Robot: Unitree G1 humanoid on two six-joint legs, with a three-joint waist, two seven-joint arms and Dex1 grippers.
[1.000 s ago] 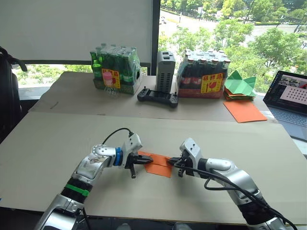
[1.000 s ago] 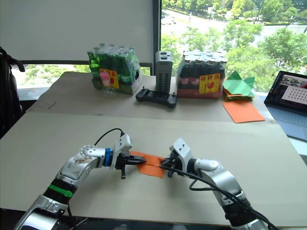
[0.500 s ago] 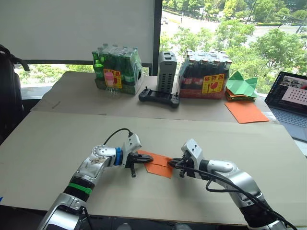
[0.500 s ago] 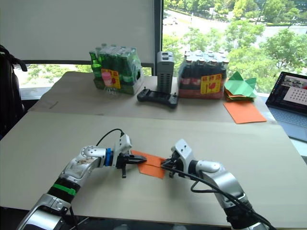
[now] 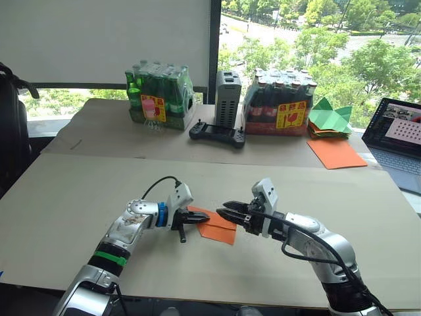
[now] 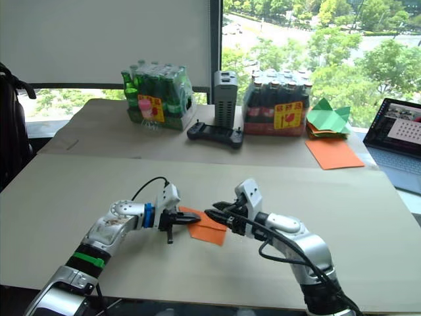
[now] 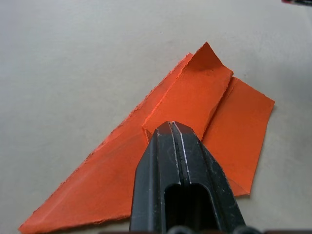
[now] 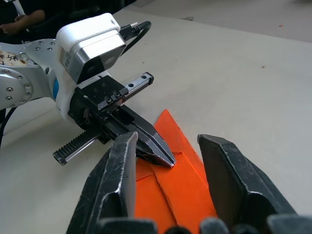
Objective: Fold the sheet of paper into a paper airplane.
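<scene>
Orange sheet of paper (image 7: 195, 122) lies pressed under the closed left tool (image 5: 202, 218), apparently; right tool (image 5: 227, 210) spread above.

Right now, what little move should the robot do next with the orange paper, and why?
Probably lower the open right pincer onto the orange paper's loose flap. The shut left pincer pins the paper to the table, and the right hovers just above it.
</scene>
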